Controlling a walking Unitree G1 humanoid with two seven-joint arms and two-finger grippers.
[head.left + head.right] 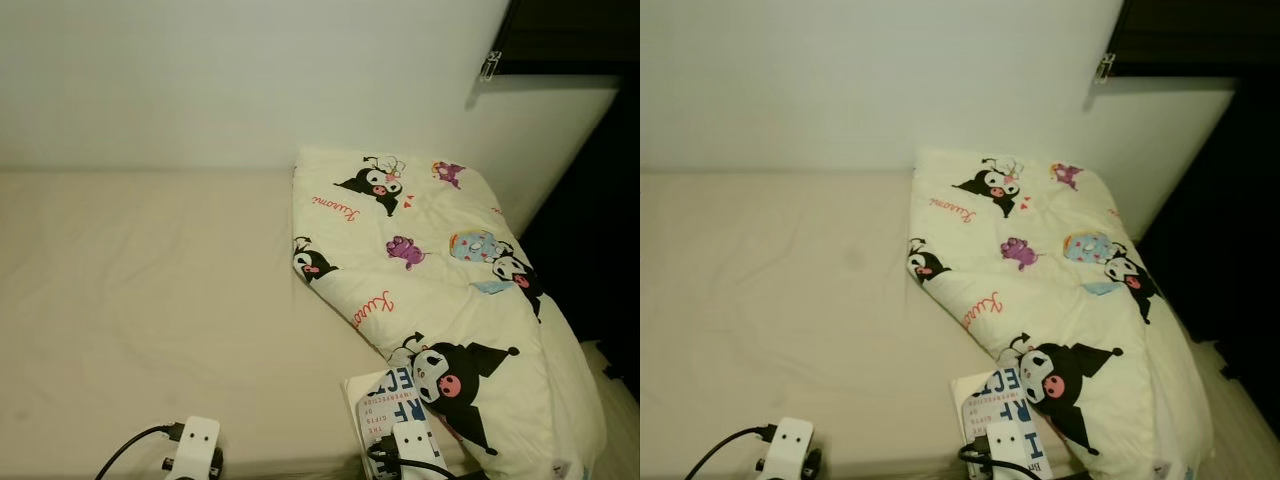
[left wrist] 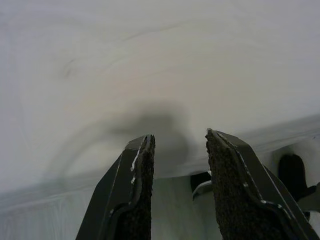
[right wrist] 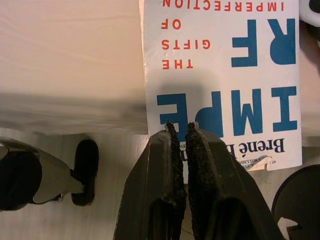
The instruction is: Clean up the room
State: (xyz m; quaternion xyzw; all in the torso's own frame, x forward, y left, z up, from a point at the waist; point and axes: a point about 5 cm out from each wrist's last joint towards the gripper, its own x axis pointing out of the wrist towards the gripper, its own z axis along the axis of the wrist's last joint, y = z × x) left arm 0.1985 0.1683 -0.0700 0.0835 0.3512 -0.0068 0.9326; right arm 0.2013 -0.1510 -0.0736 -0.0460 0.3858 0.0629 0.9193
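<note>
Cream bed sheet (image 1: 150, 320) fills most of my head cam view, w/ a white wall (image 1: 250, 80) behind it. On the robot's right side of the bed lies a folded cream blanket (image 1: 440, 290) printed w/ black-and-pink cartoon characters, running from the wall toward the near edge. A white paperback book (image 3: 222, 75) w/ blue and red lettering lies flat at the near edge of the bed, its far corner tucked just under the blanket's near end.

Right gripper (image 3: 181, 131) sits at the book's near edge; its two black fingers are pressed almost together, w/ only a sliver of gap, and the book's edge sits right at their tips. I can't tell for sure whether they pinch the cover. Below, past the bed edge, I see pale floor and the robot's dark foot (image 3: 85, 170).

Left gripper (image 2: 179, 142) hangs over the bed's near edge on the robot's left, fingers parted w/ a clear gap, holding nothing. Its shadow falls on the sheet.
</note>
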